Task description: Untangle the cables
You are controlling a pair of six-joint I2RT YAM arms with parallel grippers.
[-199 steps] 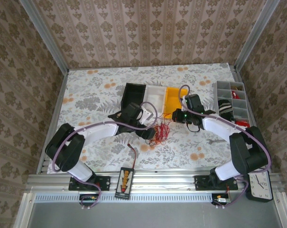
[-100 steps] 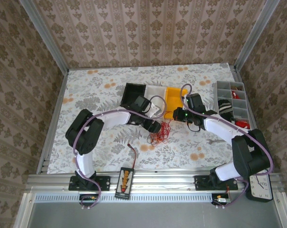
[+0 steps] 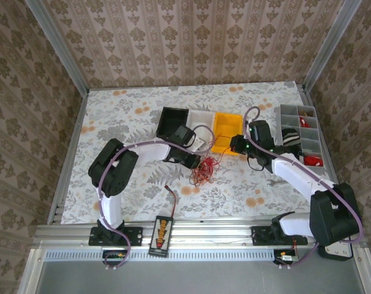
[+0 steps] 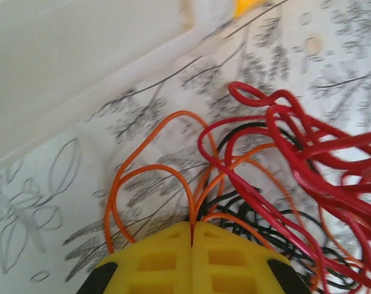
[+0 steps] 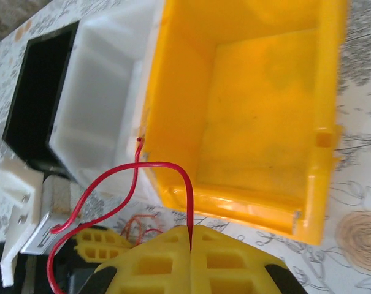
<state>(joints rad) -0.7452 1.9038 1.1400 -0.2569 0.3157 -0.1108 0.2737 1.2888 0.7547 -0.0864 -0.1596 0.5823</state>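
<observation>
Your left gripper (image 4: 192, 228) is closed tight, its yellow fingers (image 4: 154, 263) meeting along one seam. An orange strand (image 4: 149, 167) is pinched there and loops out over the floral counter (image 4: 44, 202). Just to its right in the wrist view lie the cables (image 4: 314, 165): a loose knot of red wires with thin black ones threaded beneath, resting on the counter.

Your right gripper (image 5: 190, 229) is likewise clamped shut. It holds a single red strand (image 5: 189, 199) that rises from the seam, curves left and drops toward the lower left corner. Beyond it stands the yellow bin (image 5: 234, 202), its front wall close to the fingers. The white bin (image 5: 99, 104) touches its side, and the black bin (image 5: 35, 92) comes next along.

From overhead you see the cables at mid-counter, just in front of the white and yellow bins, between the two grippers.
</observation>
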